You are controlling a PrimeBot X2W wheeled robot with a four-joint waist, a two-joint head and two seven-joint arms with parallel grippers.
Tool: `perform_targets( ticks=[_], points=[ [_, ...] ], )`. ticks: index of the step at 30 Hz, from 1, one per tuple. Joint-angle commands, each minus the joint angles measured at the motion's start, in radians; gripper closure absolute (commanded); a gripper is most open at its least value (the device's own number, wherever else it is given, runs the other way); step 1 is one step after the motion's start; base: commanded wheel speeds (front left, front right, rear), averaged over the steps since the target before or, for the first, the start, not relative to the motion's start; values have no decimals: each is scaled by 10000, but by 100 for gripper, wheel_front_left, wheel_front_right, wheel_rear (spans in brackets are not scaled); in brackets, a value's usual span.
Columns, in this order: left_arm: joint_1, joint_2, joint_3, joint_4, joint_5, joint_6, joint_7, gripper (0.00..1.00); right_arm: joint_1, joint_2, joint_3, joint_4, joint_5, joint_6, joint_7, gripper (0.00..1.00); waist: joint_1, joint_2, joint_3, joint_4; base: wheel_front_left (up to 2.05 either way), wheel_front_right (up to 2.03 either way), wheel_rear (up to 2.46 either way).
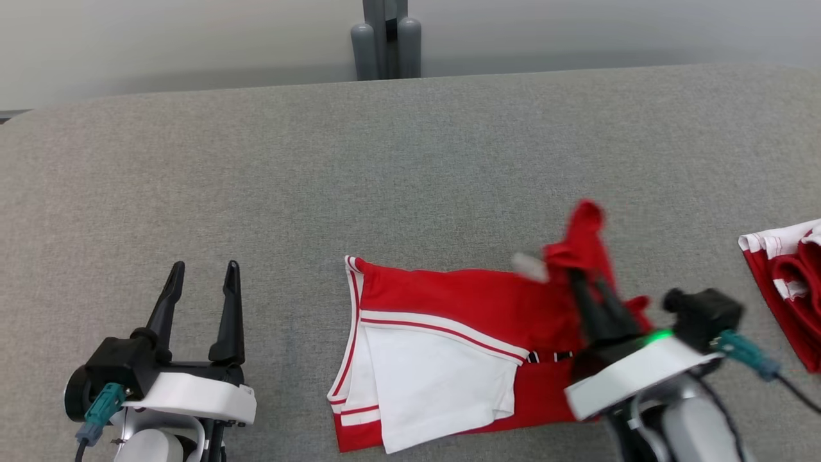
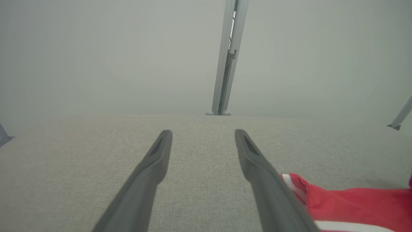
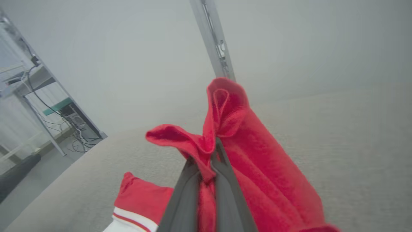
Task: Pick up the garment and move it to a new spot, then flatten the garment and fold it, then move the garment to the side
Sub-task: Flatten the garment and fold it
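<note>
The garment (image 1: 449, 333) is red with white panels and red-white stripes, lying partly folded on the grey table (image 1: 321, 192) in the lower middle of the head view. My right gripper (image 1: 580, 273) is shut on its right-hand red edge, lifting a bunch of cloth off the surface. In the right wrist view the fingers (image 3: 225, 174) pinch the red fabric (image 3: 257, 161), which drapes over them. My left gripper (image 1: 202, 266) rests open at the lower left, well apart from the garment, with nothing between its fingers (image 2: 157, 154). A corner of the garment (image 2: 338, 203) shows beside it.
Another red and white cloth (image 1: 789, 276) lies at the table's right edge. A grey post (image 1: 385, 38) stands behind the far edge. Bare grey surface stretches across the far half and the left side.
</note>
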Motion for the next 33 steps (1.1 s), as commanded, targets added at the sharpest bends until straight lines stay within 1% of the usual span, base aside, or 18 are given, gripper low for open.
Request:
perform_targets(
  ticks=[1,5,8,9,14,19,25,26,27,28,33],
  points=[
    [-89,10,-36,84,-4,-31,-11,0,103,-13,732,-276,509,-4,69,100,0,-1,-47,81,0,0,0],
    [-180,-38,-177,200,-5,-88,-11,0,-234,-24,2235,-307,1410,-4,-73,100,0,-1,-94,259,0,0,0],
    [-224,-73,-288,300,-6,-87,15,0,-664,-19,3272,161,1895,-4,-204,100,0,-1,-118,443,0,0,0],
    [-224,-73,-288,300,-6,-87,15,0,-664,-19,3272,161,1895,-4,-204,100,0,-1,-118,443,0,0,0],
    [-323,-142,-492,430,1,-181,11,0,-1576,-16,4655,1309,2577,-4,-661,100,0,-1,-111,835,0,0,0],
    [-402,-203,-628,522,25,-213,-3,0,-2354,-17,5318,2507,3236,-3,-1170,100,0,-1,-79,1128,0,0,0],
    [-532,-240,-774,606,86,-262,-15,0,-3106,-15,5899,3629,3970,-3,-1415,100,0,-1,134,1315,0,0,0],
    [-557,-246,-789,623,93,-263,-18,0,-3185,-7,6068,3734,4169,-3,-1434,94,0,-1,169,1321,0,0,0],
    [-593,-250,-807,633,99,-269,-18,0,-3300,-10,6222,3830,4314,-3,-1446,54,0,-1,210,1327,0,0,0],
    [-626,-249,-814,654,98,-278,-20,0,-3424,-12,6359,3876,4431,-3,-1461,0,0,-1,243,1331,0,0,0],
    [-730,-257,-866,729,115,-306,-28,0,-3695,-18,7028,3675,5139,-3,-1461,0,0,-1,349,1294,0,0,0]
  ],
)
